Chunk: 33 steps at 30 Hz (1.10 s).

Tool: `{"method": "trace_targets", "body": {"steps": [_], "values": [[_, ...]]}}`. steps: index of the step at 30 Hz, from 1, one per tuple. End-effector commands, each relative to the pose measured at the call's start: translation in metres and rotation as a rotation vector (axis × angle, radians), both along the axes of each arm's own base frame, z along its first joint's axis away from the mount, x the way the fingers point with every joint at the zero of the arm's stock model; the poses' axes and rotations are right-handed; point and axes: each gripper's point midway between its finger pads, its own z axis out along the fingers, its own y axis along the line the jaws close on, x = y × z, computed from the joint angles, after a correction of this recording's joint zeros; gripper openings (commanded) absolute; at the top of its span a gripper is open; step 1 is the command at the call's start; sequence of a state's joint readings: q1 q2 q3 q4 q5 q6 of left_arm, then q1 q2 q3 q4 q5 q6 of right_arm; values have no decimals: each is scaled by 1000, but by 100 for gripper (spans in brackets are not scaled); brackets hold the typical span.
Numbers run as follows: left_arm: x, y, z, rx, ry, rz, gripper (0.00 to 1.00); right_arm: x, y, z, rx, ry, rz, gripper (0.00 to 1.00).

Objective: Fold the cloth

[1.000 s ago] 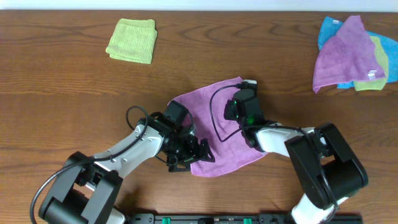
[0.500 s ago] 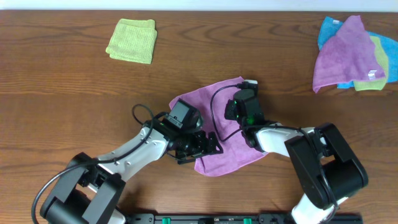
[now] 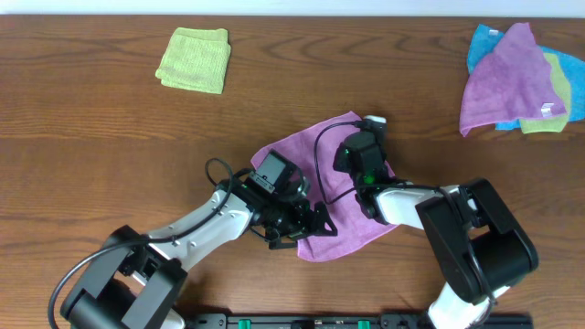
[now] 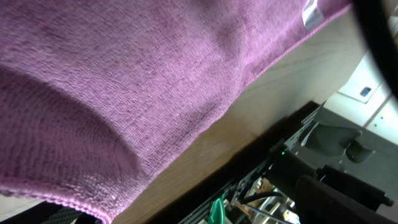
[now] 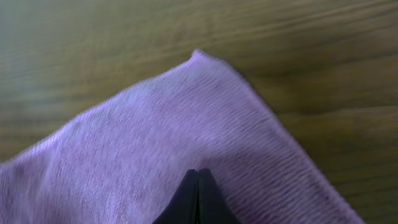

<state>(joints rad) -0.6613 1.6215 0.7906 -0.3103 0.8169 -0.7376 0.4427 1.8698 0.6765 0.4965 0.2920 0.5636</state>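
Observation:
A purple cloth (image 3: 356, 219) lies rumpled at the table's middle. My left gripper (image 3: 315, 227) sits at its near left edge, and the fabric there has shifted a little rightward. In the left wrist view the cloth (image 4: 124, 74) fills most of the frame and hides the fingers; only its hem shows at the bottom left. My right gripper (image 3: 366, 133) rests on the cloth near its far corner. In the right wrist view its fingertips (image 5: 198, 172) are pressed together on the cloth (image 5: 155, 137), with the corner just beyond.
A folded yellow-green cloth (image 3: 194, 59) lies at the far left. A pile of purple, blue and yellow cloths (image 3: 516, 82) sits at the far right. The table's front edge (image 4: 249, 137) and a dark rack below show in the left wrist view.
My left gripper has moved slightly right, and the cloth's near left edge has shifted the same way. The cloth looks narrower. The right gripper has shifted only slightly.

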Motion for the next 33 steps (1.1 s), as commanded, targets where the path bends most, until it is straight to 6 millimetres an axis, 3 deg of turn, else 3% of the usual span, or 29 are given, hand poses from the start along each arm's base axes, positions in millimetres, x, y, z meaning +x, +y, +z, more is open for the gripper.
{"method": "trace_targets", "body": {"steps": [1, 6, 13, 19, 23, 29, 33], "values": [[-9, -4, -3, -4, 31, -19, 95, 3, -13, -1, 23, -17, -108, 2], [-17, -18, -1, -69, 34, -75, 95, 12, -17, 9, 24, -53, -151, 2], [-23, -21, -7, -72, 60, -100, 95, 26, -34, 30, 4, -158, -244, 2], [-24, -21, -7, -78, 50, -113, 95, 30, -54, 30, -1, -157, -288, 2], [-21, -19, -10, -68, 28, -114, 95, 32, -56, 32, -36, -164, -268, 2], [-23, -2, -25, 46, 31, -101, 95, 34, -53, 35, -94, -172, -211, 2], [-28, 28, -38, 177, 81, -77, 95, 42, -50, 46, -130, -191, -163, 2]]}}
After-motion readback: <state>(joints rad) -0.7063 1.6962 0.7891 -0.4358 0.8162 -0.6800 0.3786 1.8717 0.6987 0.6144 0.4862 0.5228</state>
